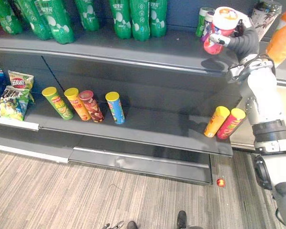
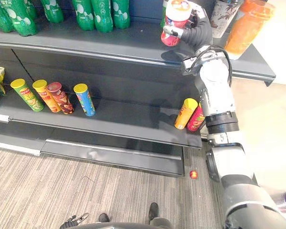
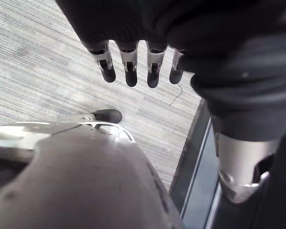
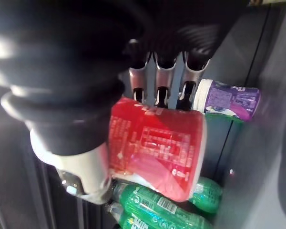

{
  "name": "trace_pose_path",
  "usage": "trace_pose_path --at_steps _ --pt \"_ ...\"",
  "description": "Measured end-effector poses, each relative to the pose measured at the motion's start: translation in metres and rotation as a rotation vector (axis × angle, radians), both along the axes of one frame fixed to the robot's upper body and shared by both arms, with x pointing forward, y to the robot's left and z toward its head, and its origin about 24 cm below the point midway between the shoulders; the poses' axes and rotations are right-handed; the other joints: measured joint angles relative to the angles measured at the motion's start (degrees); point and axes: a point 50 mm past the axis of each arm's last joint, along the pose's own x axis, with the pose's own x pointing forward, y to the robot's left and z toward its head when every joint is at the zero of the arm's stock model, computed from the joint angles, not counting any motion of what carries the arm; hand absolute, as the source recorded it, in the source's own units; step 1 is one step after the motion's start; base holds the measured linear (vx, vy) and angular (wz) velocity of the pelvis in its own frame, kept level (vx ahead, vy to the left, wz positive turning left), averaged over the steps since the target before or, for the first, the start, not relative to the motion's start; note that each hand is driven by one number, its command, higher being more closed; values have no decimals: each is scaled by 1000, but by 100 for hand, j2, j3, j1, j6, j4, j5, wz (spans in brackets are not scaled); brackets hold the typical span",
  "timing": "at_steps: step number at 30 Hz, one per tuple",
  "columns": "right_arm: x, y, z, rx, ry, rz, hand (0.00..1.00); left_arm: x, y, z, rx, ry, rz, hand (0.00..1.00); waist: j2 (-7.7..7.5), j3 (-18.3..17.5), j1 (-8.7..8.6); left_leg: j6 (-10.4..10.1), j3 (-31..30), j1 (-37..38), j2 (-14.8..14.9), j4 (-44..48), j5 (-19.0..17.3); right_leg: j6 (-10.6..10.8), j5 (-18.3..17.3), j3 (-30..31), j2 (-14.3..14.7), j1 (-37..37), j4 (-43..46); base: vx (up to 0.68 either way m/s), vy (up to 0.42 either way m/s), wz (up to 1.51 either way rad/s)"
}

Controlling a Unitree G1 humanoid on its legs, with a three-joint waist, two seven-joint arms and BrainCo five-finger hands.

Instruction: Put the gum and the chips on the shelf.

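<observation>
The right robot hand [image 1: 239, 42] grasps a red gum tub [image 1: 221, 26] at the top shelf [image 1: 133, 48]. The left robot hand [image 3: 130, 71] hangs with its fingers relaxed.

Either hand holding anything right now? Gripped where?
The right hand holds the gum tub, fingers and thumb curled round its red side. The left hand is open and holds nothing.

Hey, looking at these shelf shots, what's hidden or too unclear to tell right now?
Whether the red gum tub rests on the top shelf: the right robot hand covers part of its base in both eye views.
Snack bags: cut off by the left eye view's left edge.
Small red object on the floor: too small to identify.
</observation>
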Motion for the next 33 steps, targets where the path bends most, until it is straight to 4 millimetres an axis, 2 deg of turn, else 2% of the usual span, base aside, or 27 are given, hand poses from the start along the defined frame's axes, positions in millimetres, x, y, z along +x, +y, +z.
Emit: trace_pose_path --at_steps 9,15,27,33 --pt "11 -15 -6 31 69 -71 100 3 0 0 0 -8 -2 0 0 27 32 -9 -33 -61 17 0 18 0 0 -64 11 -10 -31 2 -8 2" --pt "13 -24 -1 73 67 -100 100 12 -1 2 1 -32 -7 0 19 189 66 -10 -38 -65 19 1 19 0 0 -72 16 -8 -40 0 0 0" --pt "14 -17 -3 113 69 -69 100 21 -1 4 5 -58 -13 0 18 277 61 -12 -32 -63 38 1 20 0 0 -73 37 -3 -52 0 0 0" --pt "3 -14 -5 85 19 -38 100 22 -1 4 7 -61 -17 0 11 305 58 -16 -29 -60 40 1 22 0 0 -71 39 -2 -52 0 0 0"
